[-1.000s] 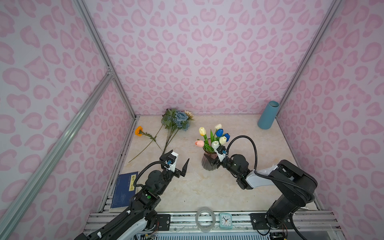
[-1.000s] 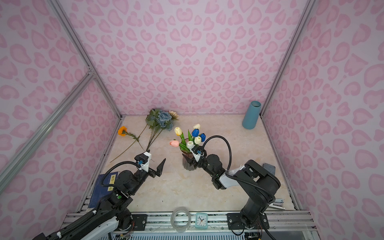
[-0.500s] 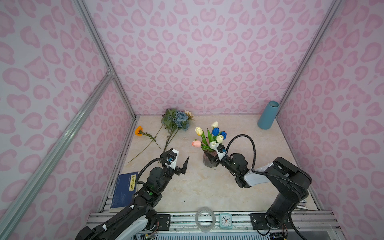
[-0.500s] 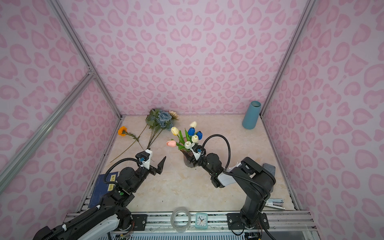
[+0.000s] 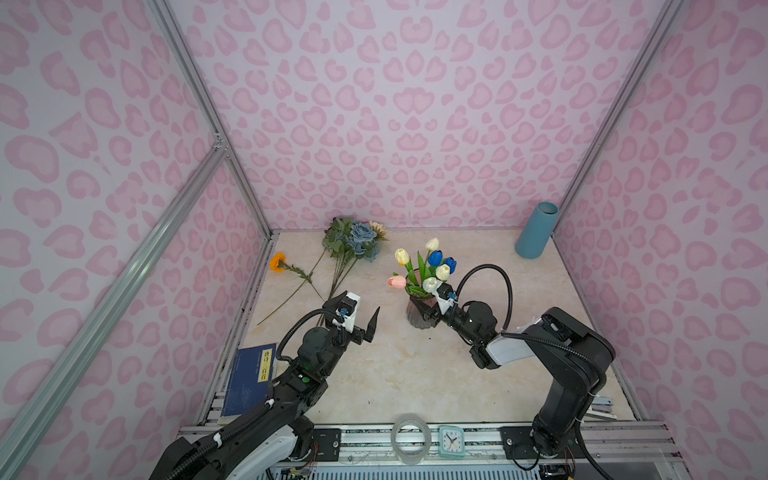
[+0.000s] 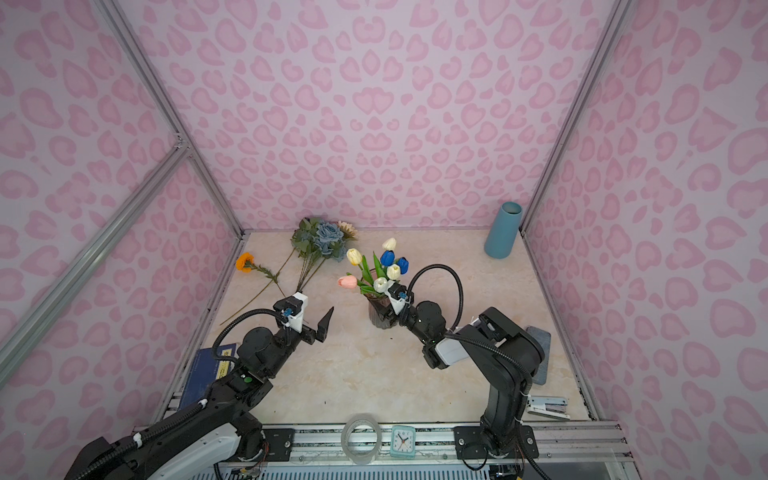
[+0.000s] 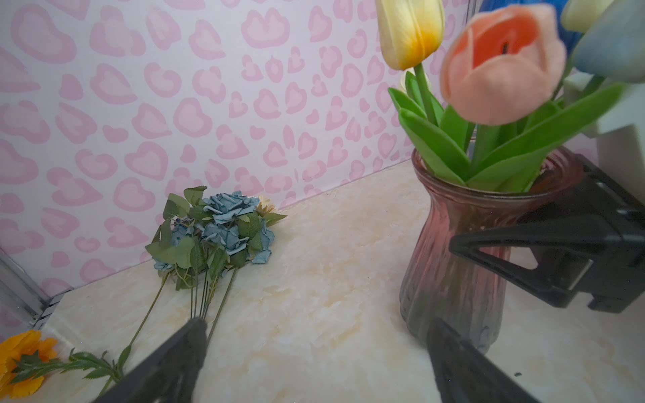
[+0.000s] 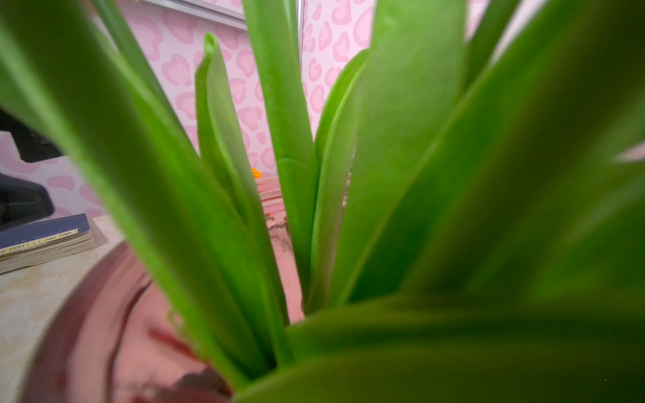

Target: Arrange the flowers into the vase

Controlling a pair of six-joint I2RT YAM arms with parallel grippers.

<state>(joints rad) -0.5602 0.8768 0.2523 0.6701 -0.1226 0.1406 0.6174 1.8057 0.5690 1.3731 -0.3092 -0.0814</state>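
A ribbed pink glass vase (image 5: 419, 320) stands mid-table with white, cream, pink and blue tulips (image 5: 434, 258) in it. My right gripper (image 5: 427, 309) is shut on the vase below its rim; in the left wrist view one of its black fingers (image 7: 506, 240) lies across the vase (image 7: 453, 265). Green leaves (image 8: 384, 174) fill the right wrist view and hide the jaws. A dusty-blue rose bunch (image 5: 356, 242) and an orange flower (image 5: 277, 262) lie at the back left. My left gripper (image 5: 357, 316) hangs open and holds nothing, between the bunch's stems (image 7: 209, 296) and the vase.
A teal cylinder (image 5: 536, 230) stands in the back right corner. A blue book (image 5: 249, 376) lies at the front left. A tape roll (image 5: 409, 436) and a small clock (image 5: 451, 440) sit on the front rail. A stapler (image 6: 546, 407) and a grey pad (image 6: 540, 353) lie at the right.
My right gripper has narrowed onto the vase, and the vase with its tulips has shifted slightly toward the back. My left gripper has crept forward toward the stems, still open.
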